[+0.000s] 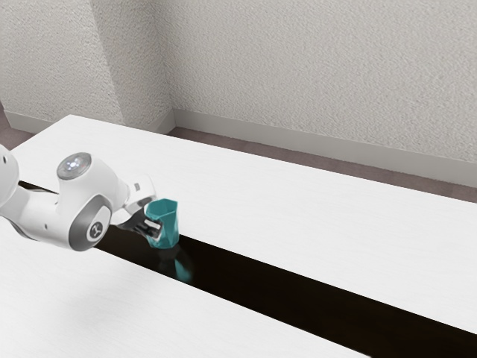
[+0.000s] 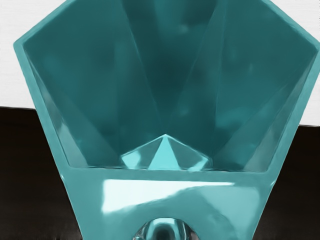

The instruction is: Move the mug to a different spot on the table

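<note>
At the dark strip's [image 1: 313, 298] end on the exterior view's left, teal mug [image 1: 165, 224] is over the strip. Claw [image 1: 151, 227] touches mug's side; pinching or spread, cannot tell.

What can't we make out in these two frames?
Handle of mug: exterior view, too small, hand overlaps it.
Whether mug touches table: exterior view, base lost against dark strip.
Base of arm: cut by exterior view's left edge.
Most of table: wrist view, mug blocks it.
</note>
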Tool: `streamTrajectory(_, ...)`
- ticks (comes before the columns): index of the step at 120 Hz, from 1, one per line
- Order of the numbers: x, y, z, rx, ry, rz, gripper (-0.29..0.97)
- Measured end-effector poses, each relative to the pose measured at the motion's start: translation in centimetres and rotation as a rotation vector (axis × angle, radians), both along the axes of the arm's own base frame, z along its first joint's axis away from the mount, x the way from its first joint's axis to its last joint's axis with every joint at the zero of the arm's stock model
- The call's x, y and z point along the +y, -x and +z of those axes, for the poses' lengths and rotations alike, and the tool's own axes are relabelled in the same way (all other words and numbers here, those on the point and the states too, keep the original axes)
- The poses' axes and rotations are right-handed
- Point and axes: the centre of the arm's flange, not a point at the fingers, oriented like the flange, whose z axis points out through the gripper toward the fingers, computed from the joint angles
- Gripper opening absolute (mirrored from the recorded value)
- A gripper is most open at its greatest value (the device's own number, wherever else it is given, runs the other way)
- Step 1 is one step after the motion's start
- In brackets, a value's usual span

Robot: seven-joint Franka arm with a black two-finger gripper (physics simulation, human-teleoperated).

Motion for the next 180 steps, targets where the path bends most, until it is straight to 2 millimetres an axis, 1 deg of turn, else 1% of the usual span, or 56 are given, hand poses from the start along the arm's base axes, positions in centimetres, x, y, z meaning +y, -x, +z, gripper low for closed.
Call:
streamTrajectory(21, -0.8, 0.1, -0.2, 0.009, 0.022, 0.032, -0.01)
streamTrajectory(64, -0.7, 0.2, -0.5, 0.022, 0.054, 0.1, 0.0)
streamTrajectory(78, -0.8, 0.3, -0.6, 0.028, 0.06, 0.115, 0.27)
streamTrajectory(89, -0.8, 0.3, -0.6, 0.031, 0.065, 0.125, 0.41)
streamTrajectory(94, -0.8, 0.6, -0.7, 0.036, 0.066, 0.13, 0.46)
streamTrajectory(103, -0.9, 1.8, -0.4, 0.044, 0.065, 0.143, 0.52)
streamTrajectory(120, -1.0, 3.0, 0.6, 0.05, 0.065, 0.168, 0.6)
streamTrajectory(140, -0.9, 3.4, 3.2, 0.054, 0.062, 0.199, 0.64)
streamTrajectory(149, -0.7, 3.2, 5.1, 0.049, 0.062, 0.219, 0.65)
streamTrajectory(156, -0.5, 3.1, 6.3, 0.046, 0.062, 0.231, 0.66)
streamTrajectory(160, -0.4, 2.7, 7.3, 0.035, 0.063, 0.237, 0.66)
streamTrajectory(168, 0.2, 1.4, 9.9, 0.006, 0.068, 0.256, 0.67)
streamTrajectory(180, 1.6, -1.1, 14.8, -0.014, 0.076, 0.29, 0.67)
